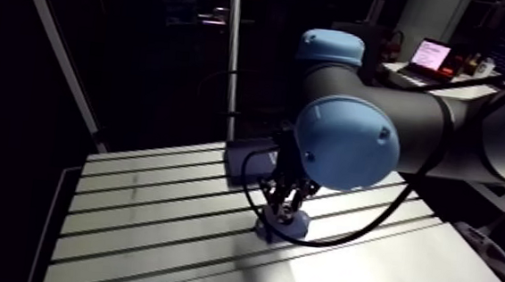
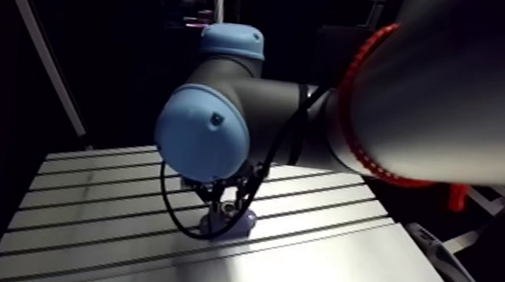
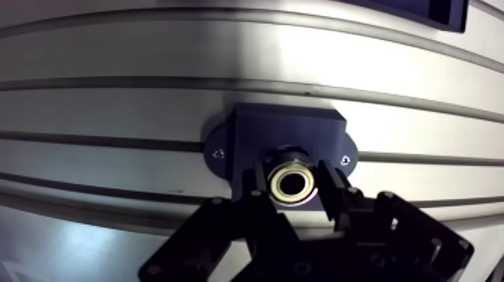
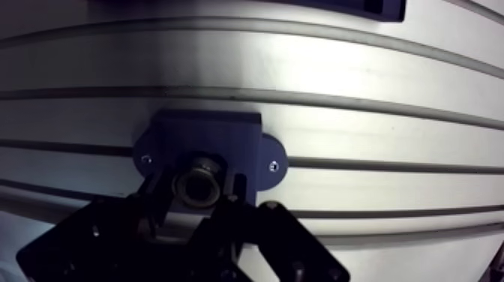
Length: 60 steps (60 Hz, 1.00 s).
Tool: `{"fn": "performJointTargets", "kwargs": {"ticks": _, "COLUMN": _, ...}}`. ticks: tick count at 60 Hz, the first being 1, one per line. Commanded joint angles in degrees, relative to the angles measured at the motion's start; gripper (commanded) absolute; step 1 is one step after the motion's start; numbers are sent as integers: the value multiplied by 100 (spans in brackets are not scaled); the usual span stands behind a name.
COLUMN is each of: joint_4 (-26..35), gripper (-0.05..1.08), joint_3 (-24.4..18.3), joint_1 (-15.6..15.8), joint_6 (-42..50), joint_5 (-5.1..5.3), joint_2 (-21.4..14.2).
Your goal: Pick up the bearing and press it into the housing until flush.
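Over the housing [image 3: 285, 127] on the table [image 3: 112, 105], your gripper [image 4: 198, 186] is clamped on the bearing [image 3: 291, 182], which sits at the bore mouth. You have the pick-up done. Judging by how proud the bearing stands, pressing it flush remains.

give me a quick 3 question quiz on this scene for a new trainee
1. True or false: the claw grips the bearing between its fingers.
2. Where is the bearing? A: lying on bare metal away from the housing. B: over the dark blue housing on the slotted table. C: lifted high above the housing.
3. Fill in: the wrist view shows ___ screw heads on the housing's side ears.

Key: 1 true; 2 B; 3 two.
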Motion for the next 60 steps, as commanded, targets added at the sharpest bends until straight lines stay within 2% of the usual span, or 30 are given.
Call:
{"fn": "performJointTargets", "kwargs": {"ticks": 1, "joint_4": -23, "gripper": 66, "joint_3": 29, "joint_1": -6, "joint_6": 8, "joint_5": 26, "joint_2": 71}}
{"fn": "performJointTargets", "kwargs": {"ticks": 13, "joint_4": -217, "gripper": 66, "joint_3": 39, "joint_1": -6, "joint_6": -1, "joint_5": 62, "joint_2": 118}}
{"fn": "performJointTargets", "kwargs": {"ticks": 60, "joint_4": -226, "gripper": 66, "joint_3": 83, "joint_1": -42, "joint_6": -19, "joint_5": 55, "joint_2": 153}}
